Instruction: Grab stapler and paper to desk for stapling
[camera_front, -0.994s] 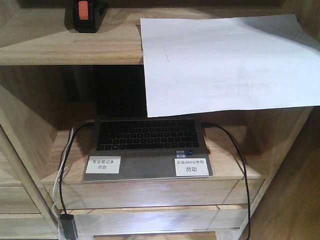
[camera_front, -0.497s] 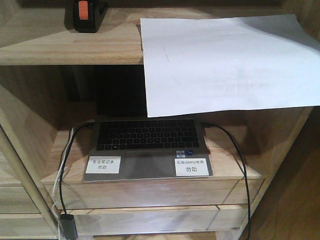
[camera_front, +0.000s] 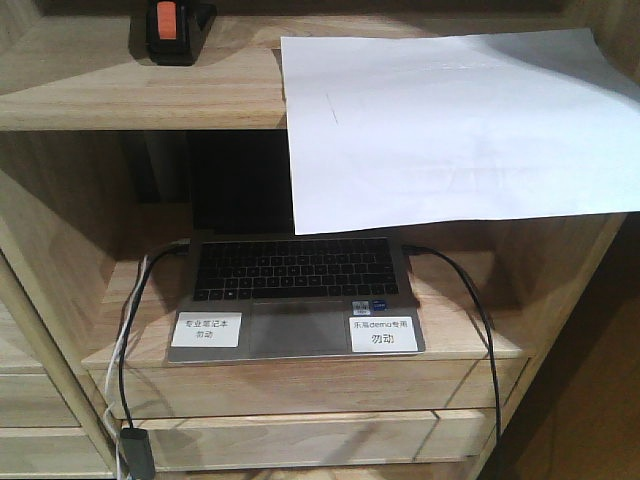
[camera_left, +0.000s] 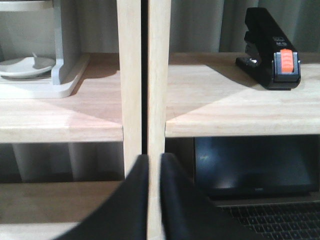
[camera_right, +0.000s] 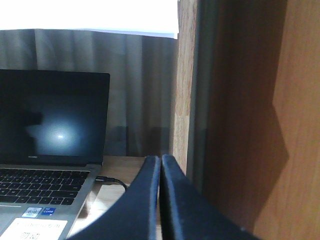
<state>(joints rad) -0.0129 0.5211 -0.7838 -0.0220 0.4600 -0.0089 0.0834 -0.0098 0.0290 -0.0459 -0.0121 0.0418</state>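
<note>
Exterior front-facing view: stapler (camera_front: 172, 30) at eleven o'clock on the top shelf (camera_front: 90, 85), paper (camera_front: 450, 130) at one o'clock, overhanging the laptop (camera_front: 295, 290). Left end effector (camera_left: 150, 200) is slightly open and right end effector (camera_right: 161, 200) is pinched together; a brush could slide the sheet off.

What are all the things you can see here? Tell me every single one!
stapler: one, black with an orange patch, top shelf, left of the paper
paper: one, white, top shelf, hanging over the front edge
laptop: one, grey, open, lower shelf
labels: two, white, on the laptop's palm rest
cables: two, black, one each side of the laptop
shelf unit: one, light wood
left pincer: one, black, slightly open, empty
right pincer: one, black, shut, empty
</note>
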